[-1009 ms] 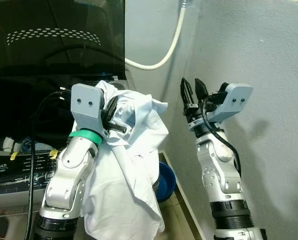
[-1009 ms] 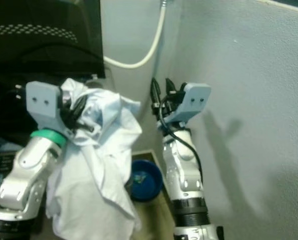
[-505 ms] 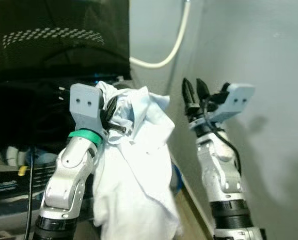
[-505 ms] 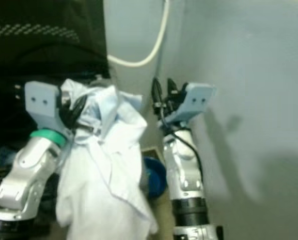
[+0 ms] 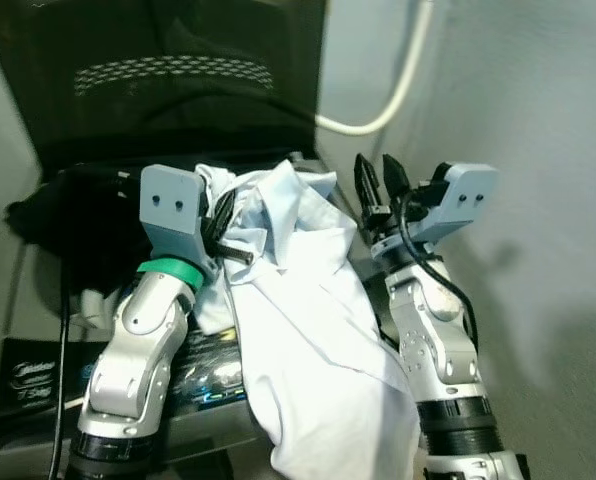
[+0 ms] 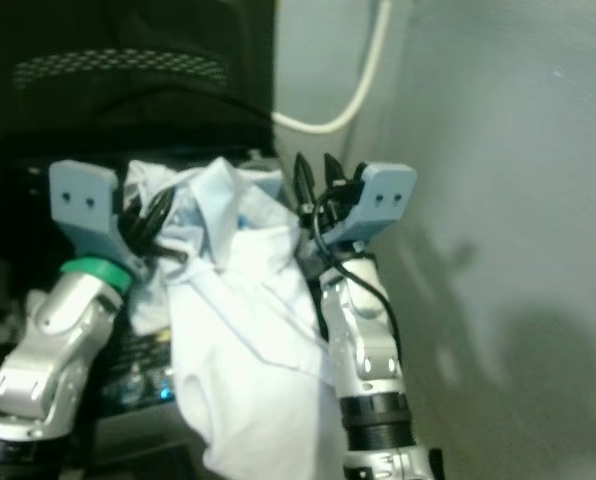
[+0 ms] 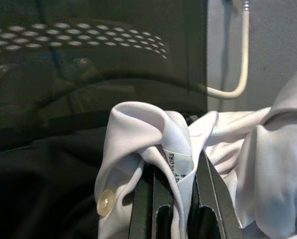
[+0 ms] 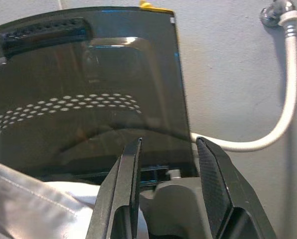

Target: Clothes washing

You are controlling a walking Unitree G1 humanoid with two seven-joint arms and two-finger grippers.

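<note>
White shirt [image 5: 308,330] in left gripper [image 7: 176,199]

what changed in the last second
Mostly the camera: the robot turned left, so the washer with its raised lid now sits in front and the blue basin on the floor has gone from sight. The shirt hangs over the washer's front edge now. The left gripper stayed shut on the shirt's collar; the right gripper stayed open, raised and empty.

One white shirt [image 5: 308,330], one washing machine [image 5: 38,370] with one dark raised lid [image 5: 178,80], one white hose [image 5: 383,105], two pincers: left pincer [image 7: 176,199], right pincer [image 5: 376,182]. Possibly one dark garment [image 5: 68,215] at nine o'clock of the shirt.
</note>
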